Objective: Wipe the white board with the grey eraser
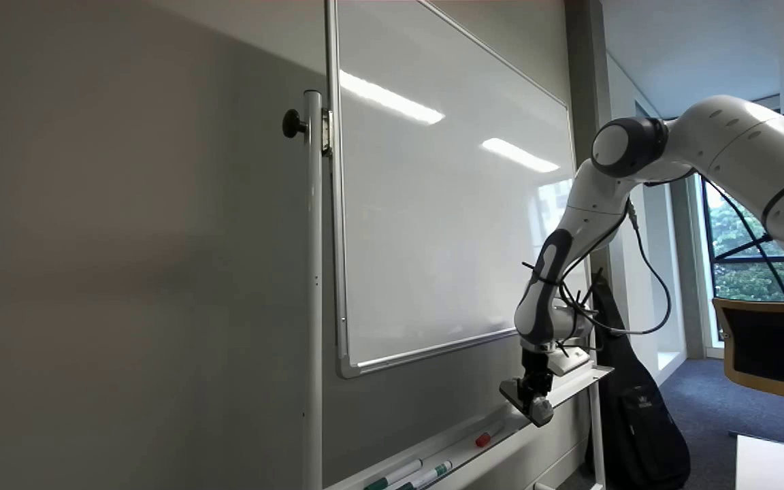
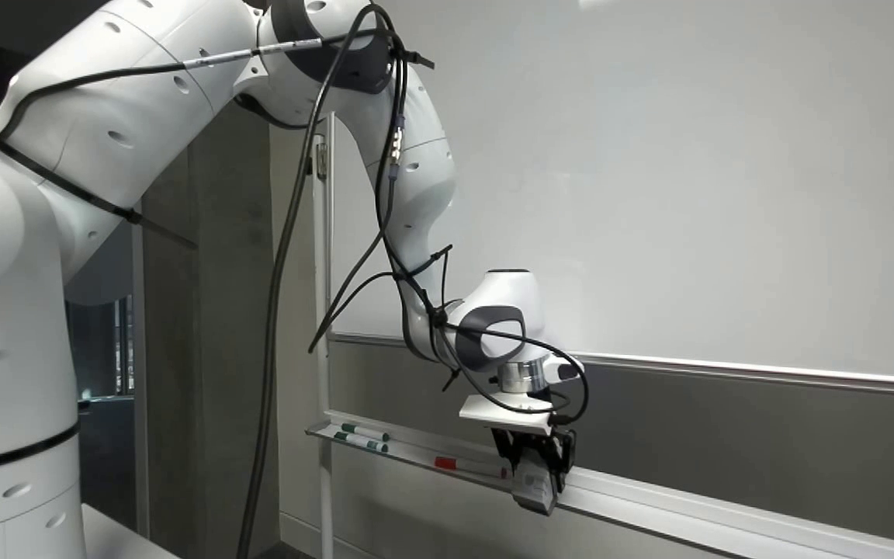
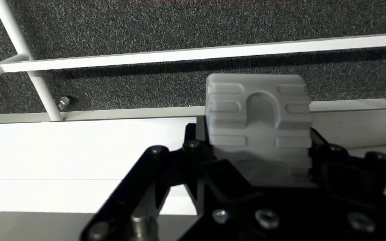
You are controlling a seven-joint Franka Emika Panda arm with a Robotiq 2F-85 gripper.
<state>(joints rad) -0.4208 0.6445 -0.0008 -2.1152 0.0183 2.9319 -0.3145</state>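
The white board (image 1: pixel 446 224) stands upright, its glossy surface reflecting ceiling lights; it also fills much of the background in an exterior view (image 2: pixel 726 194). My gripper (image 2: pixel 544 458) points down below the board's lower frame, by the tray's front edge. It is shut on the grey eraser (image 2: pixel 534 489), a pale ribbed block that in the wrist view (image 3: pixel 260 110) sits between the two black fingers (image 3: pixel 198 134). The eraser is apart from the board. Whether it touches the tray I cannot tell. Its lower end in the wrist view is hidden behind the gripper's body.
A white tray (image 1: pixel 460 454) runs along the stand under the board. On it lie a red-capped marker (image 2: pixel 469 466) and two green-capped markers (image 2: pixel 362 442). A stand post (image 1: pixel 313 286) with a black knob (image 1: pixel 292 124) rises beside the board. A black bag (image 1: pixel 637 408) leans near the far post.
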